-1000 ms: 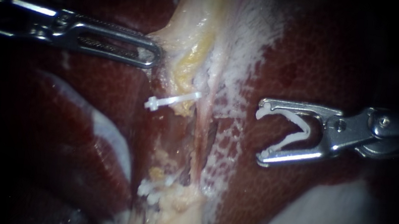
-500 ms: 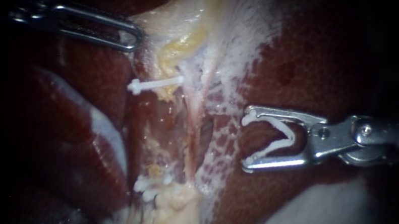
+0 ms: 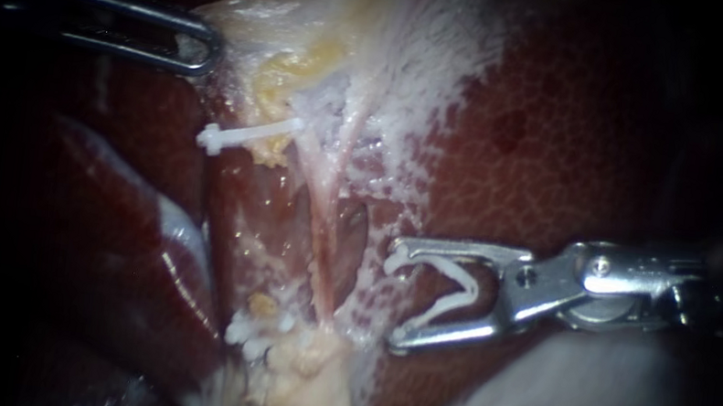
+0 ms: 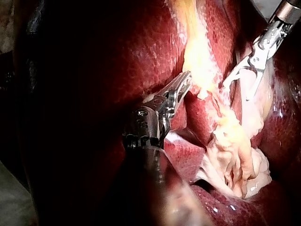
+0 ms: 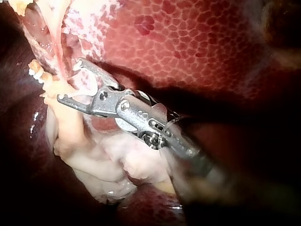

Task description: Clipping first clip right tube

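Open white clip held just beside the right tube, not yet around it.

The right tube [image 3: 319,235], a thin pale strand, runs down the middle of the endoscope view with a dark gap in the tissue on its right. Just right of that gap, the right instrument [image 3: 394,299] has its end effector spread wide. Its jaws hold an open white clip [image 3: 466,285] whose mouth faces the tube. Up left, the left instrument [image 3: 199,40] has its end effector closed on pale fatty tissue [image 3: 307,49]. A closed clip [image 3: 250,134] crosses tissue left of the tube, more clips [image 3: 258,333] cluster lower down, and liver [image 3: 571,146] lies around.
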`<state>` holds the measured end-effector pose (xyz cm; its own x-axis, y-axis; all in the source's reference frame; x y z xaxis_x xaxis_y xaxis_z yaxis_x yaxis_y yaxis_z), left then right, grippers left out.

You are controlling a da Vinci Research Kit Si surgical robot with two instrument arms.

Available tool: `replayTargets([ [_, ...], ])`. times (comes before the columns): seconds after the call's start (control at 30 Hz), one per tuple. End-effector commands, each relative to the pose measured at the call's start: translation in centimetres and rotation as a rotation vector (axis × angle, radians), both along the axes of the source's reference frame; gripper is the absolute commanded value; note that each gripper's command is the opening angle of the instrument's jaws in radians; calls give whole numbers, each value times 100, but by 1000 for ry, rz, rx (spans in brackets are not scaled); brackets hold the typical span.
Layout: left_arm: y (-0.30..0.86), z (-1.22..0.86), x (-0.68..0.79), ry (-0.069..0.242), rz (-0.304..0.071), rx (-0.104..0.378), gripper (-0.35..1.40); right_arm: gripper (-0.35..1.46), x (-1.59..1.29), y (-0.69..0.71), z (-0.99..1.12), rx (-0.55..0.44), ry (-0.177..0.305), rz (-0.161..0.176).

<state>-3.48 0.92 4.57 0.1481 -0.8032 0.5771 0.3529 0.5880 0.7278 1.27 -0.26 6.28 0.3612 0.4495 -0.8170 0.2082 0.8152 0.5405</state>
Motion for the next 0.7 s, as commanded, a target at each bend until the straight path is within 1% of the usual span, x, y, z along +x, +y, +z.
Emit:
replayTargets([
  [0.03, -1, -2, 0, 0, -3, -2, -27, 57, 2, 0, 0, 7, 0, -3],
  [0.1, -4, -8, -2, 4, -7, -2, -27, 56, 7, 1, 1, 13, 0, -7],
  [0.4, -16, -30, -12, -11, -2, -5, -27, 54, 32, 3, 8, 32, 15, -49],
  [0.53, -19, -35, -15, -14, 4, -9, -27, 54, 41, 3, 9, 36, 23, -68],
  [0.7, -20, -37, -15, -16, 2, -10, -27, 54, 49, 2, 8, 47, 19, -67],
])
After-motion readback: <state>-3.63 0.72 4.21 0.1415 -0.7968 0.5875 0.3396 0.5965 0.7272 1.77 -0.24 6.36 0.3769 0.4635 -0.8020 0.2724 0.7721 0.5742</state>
